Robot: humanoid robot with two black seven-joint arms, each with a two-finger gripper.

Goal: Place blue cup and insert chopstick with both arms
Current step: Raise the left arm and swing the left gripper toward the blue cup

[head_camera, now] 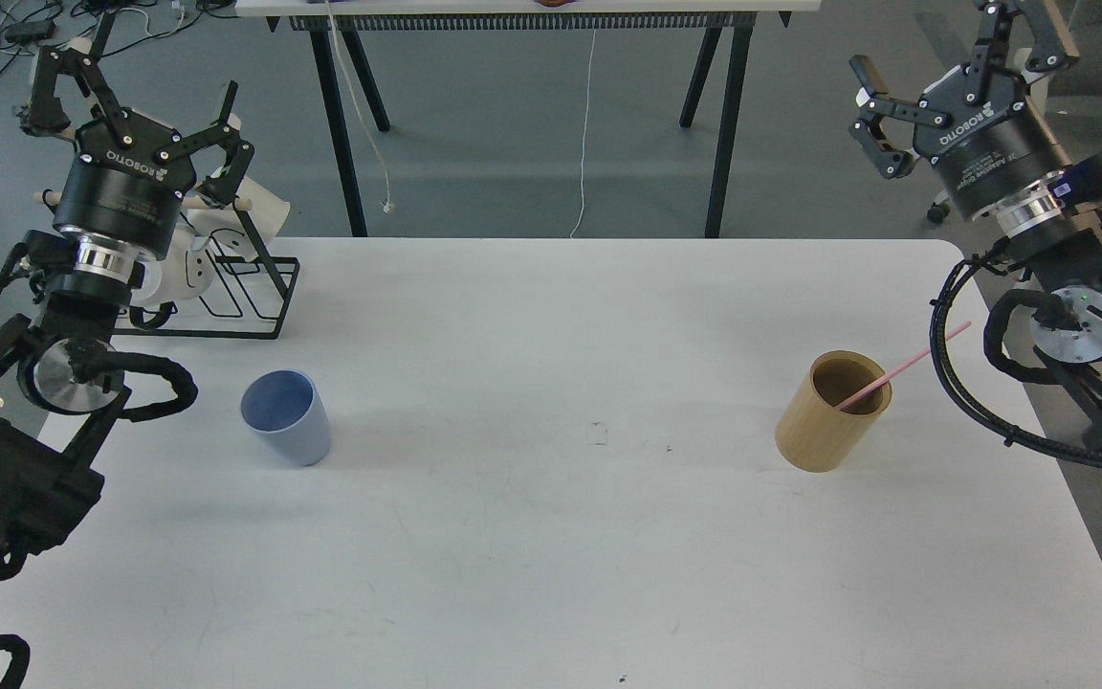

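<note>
The left arm (44, 383) comes up from the lower left edge, its wrist bent upward, and its gripper (135, 91) is raised above the table's far left corner with the black fingers (207, 139) splayed wide — released, holding nothing. The right arm (1077, 325) enters from the right edge and rises the same way; its gripper (953, 67) hangs off the table's far right corner, fingers spread apart, also empty. Both grippers are well apart from the things on the table.

The table (551, 555) is white with rounded corners and faint scuff marks. Beyond it lies a grey floor, the black legs of a second table (341, 124) and a white cord (587, 134) hanging down. A black wire rack (245, 287) stands at the far left corner, just behind the left wrist, with a pale dowel and something white on it that I cannot make out.

The cup (288, 416) stands upright on the left half of the table, mouth up, near the left arm but not touching it. The chopstick (905, 366) sits inside a tan cylinder (833, 411) on the right half — its lower end is down in the cylinder, it leans on the rim, and its long axis slants up and to the right, the free end pointing toward the right arm's cables.
</note>
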